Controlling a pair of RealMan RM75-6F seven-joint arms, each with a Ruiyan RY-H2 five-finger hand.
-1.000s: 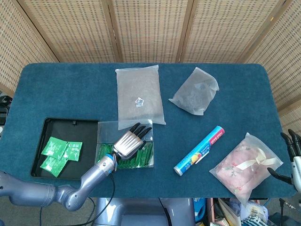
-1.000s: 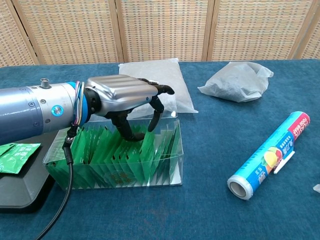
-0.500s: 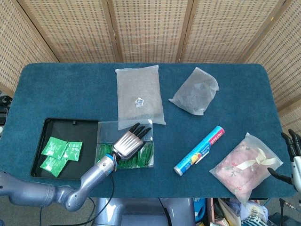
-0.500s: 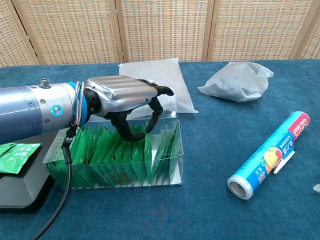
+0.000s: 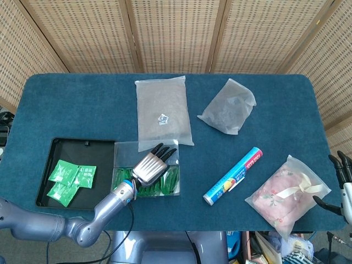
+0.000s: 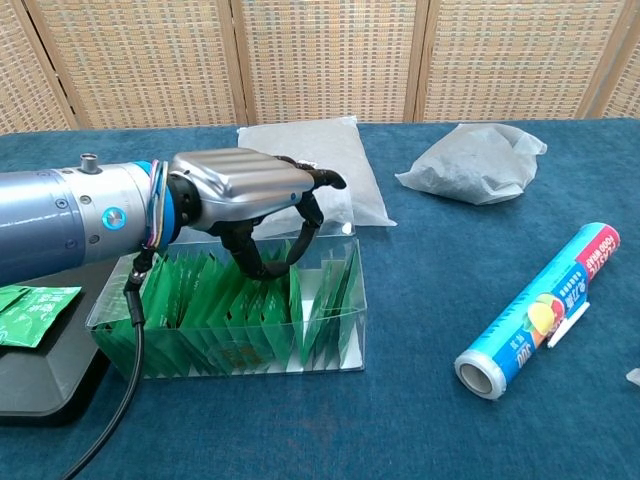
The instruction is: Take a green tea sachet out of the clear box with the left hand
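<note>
Left robot hand [image 6: 250, 195], left of frame: over clear box [image 6: 240, 305], fingers curled down among upright sachets [image 6: 296, 300] to pinch one; hold unconfirmed.

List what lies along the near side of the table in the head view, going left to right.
black tray holding loose green sachets → clear box under the left hand → blue roll → pink bag → right hand at the frame edge.
</note>
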